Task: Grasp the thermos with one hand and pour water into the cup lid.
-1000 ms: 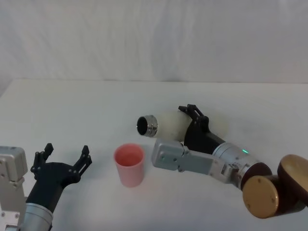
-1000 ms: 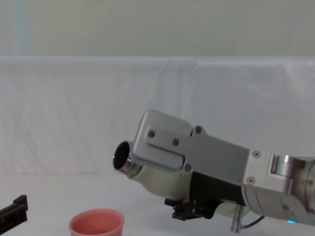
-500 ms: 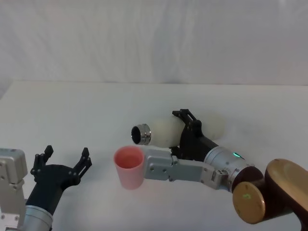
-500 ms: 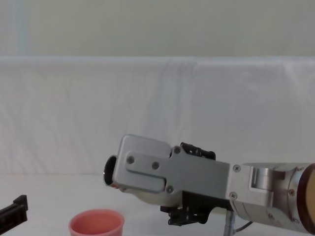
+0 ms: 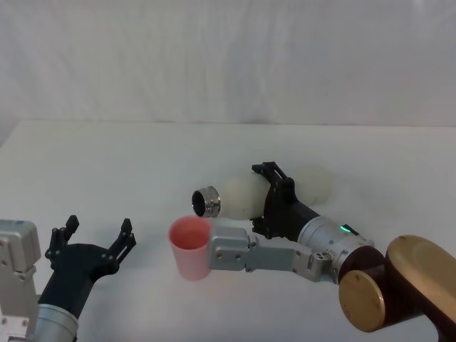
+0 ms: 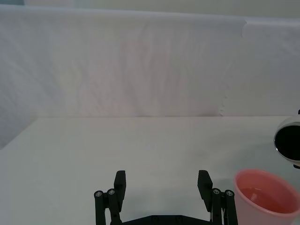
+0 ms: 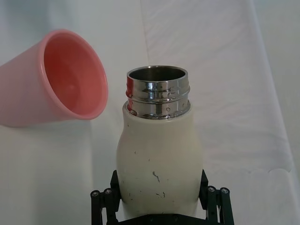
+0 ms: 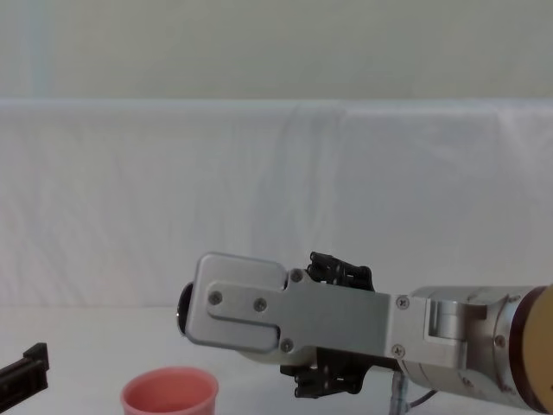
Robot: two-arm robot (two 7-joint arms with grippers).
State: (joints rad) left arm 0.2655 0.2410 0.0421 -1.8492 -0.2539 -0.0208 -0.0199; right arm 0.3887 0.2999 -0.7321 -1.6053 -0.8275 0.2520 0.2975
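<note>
I can read no text, label, brand, number or sign anywhere here. The thermos (image 7: 159, 159) held in my right tool (image 7: 159, 206) carries only faint dark speckles on its cream body, not letters, and its steel neck is bare. The cup lid (image 7: 61, 79) beside that neck is plain pink, with no marking on its wall or rim.
</note>
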